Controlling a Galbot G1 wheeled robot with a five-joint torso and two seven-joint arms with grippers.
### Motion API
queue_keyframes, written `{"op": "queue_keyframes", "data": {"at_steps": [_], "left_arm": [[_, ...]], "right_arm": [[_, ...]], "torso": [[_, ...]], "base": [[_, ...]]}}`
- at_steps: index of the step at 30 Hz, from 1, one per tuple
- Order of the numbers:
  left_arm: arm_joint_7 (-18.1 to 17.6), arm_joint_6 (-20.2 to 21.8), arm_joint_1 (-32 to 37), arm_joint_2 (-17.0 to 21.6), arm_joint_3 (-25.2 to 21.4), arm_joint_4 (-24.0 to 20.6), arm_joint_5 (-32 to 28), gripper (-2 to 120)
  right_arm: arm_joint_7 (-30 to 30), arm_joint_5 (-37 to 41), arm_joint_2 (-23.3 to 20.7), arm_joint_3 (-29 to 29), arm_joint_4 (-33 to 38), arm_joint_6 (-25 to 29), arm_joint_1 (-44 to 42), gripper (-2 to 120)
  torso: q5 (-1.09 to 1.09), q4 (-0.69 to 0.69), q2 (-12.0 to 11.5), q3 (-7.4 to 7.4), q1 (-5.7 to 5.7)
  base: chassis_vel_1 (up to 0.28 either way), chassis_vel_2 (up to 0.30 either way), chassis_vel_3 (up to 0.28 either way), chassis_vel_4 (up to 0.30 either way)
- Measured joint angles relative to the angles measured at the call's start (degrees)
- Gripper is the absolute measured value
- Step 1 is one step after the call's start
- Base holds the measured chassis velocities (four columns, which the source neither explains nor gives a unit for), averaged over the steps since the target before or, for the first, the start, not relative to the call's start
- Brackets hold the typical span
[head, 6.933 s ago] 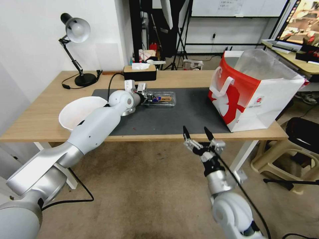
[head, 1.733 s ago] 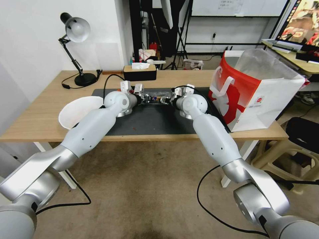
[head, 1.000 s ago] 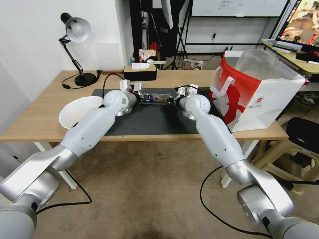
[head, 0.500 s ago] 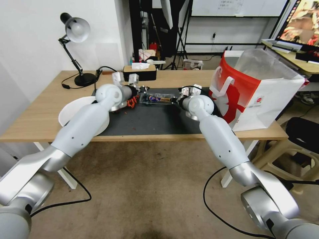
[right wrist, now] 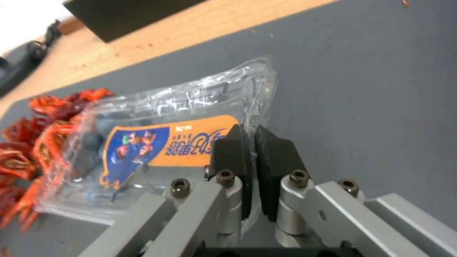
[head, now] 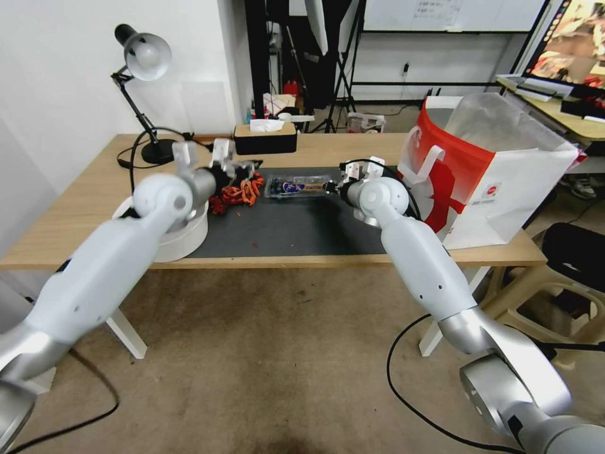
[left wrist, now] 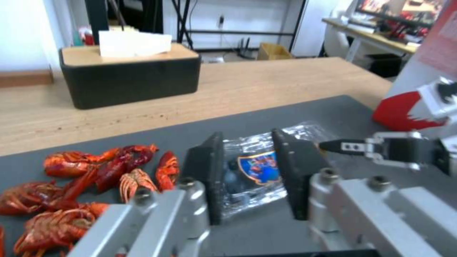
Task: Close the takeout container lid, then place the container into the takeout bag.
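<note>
While the left tool (left wrist: 245, 171) is hanging open beside the crayfish (head: 236, 191), the right tool (right wrist: 251, 150) is pinching the container's (head: 296, 186) edge.

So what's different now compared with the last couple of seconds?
The left hand has let go of the takeout container and pulled back toward the robot's left, uncovering a pile of red crayfish on the mat. Its fingers are open. The right hand has moved in and clamped on the container's right edge, lid down. The takeout bag hasn't moved.
</note>
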Motion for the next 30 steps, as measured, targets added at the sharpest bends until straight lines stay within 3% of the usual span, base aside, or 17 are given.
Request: {"op": "queue_keyframes", "data": {"at_steps": [4,5,10,13,16,20,26,28,30], "left_arm": [[1.9,-4.0,4.0,1.8,-1.9,-3.9,2.2,45],[2.8,-5.2,5.6,2.5,-2.7,-5.5,3.4,54],[4.1,-7.2,8.5,3.8,-4.3,-9.8,4.4,67],[4.4,-9.0,12.6,5.2,-5.5,-15.2,6.6,82],[4.0,-9.8,15.7,5.9,-6.5,-18.0,8.2,89],[1.4,-11.3,22.0,6.2,-8.2,-22.0,12.3,99],[-6.5,-12.1,31.0,5.1,-11.4,-27.0,16.6,100],[-7.4,-12.1,32.2,4.9,-11.9,-27.6,16.9,100],[-10.0,-12.1,37.2,4.3,-13.6,-29.7,18.8,100]], "right_arm": [[0.3,0.6,-0.4,0.1,0.9,0.1,-0.2,1],[0.4,0.9,-0.5,0.2,1.3,0.1,-0.2,1],[0.7,1.4,-0.7,0.6,2.0,0.1,-0.3,1],[1.0,2.0,-0.9,1.1,2.9,0.1,-0.7,1],[1.3,2.4,-1.0,1.5,3.6,0.1,-0.9,1],[1.8,3.3,-1.7,2.0,5.3,0.1,-1.6,1],[2.4,4.9,-3.0,3.0,7.6,0.1,-2.8,1],[2.4,5.0,-3.1,3.1,7.8,0.1,-2.9,1],[2.6,5.6,-3.7,3.7,8.8,0.1,-3.6,1]], "torso": [[0.0,-0.01,0.0,0.0,0.0],[0.0,-0.01,0.0,0.0,0.0],[0.01,-0.01,0.0,0.0,0.0],[0.01,-0.03,0.0,0.0,0.0],[0.01,-0.01,0.0,0.0,0.0],[0.0,0.01,0.0,-0.01,0.0],[0.01,-0.03,0.0,0.0,0.0],[0.01,-0.03,0.0,0.01,0.01],[0.0,0.04,0.0,0.0,-0.01]], "base": [[0.0,0.0,0.0,0.0],[0.0,0.0,0.0,0.0],[0.0,0.0,0.0,0.0],[0.0,0.0,0.0,0.0],[0.0,0.0,0.0,0.0],[0.0,0.0,0.0,0.0],[0.0,0.0,0.0,0.0],[0.0,0.0,0.0,0.0],[0.0,0.0,0.0,0.0]]}}
